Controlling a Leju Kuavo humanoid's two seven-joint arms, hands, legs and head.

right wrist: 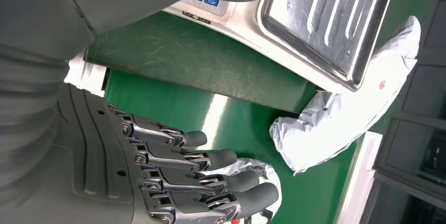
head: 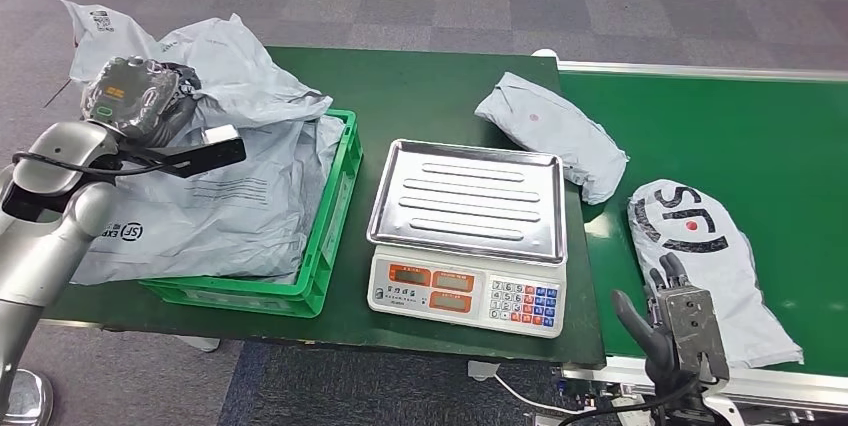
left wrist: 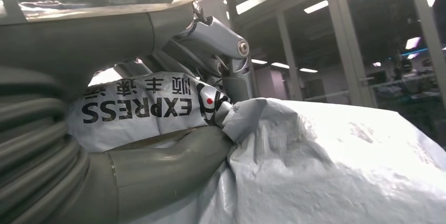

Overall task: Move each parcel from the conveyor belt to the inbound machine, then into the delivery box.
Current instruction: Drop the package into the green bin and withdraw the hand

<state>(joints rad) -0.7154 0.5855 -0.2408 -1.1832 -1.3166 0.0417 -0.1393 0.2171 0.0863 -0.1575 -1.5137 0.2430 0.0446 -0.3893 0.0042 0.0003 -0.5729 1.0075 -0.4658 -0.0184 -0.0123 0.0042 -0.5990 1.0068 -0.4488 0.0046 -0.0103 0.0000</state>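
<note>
So, partway: several grey parcels [head: 215, 186] already in the green crate [head: 335, 216], left hand [head: 140, 96] gripping one; two more on the belt [head: 800, 136], right hand [head: 680, 321] open, scale [head: 467, 231] bare

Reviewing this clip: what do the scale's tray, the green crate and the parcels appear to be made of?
Scale tray: likely stainless steel, shiny with pressed ribs and reflections. Green crate: probably moulded plastic, with slotted lattice walls. Parcels: thin grey plastic mailer film, crinkled and slightly glossy; contents cannot be told.
</note>
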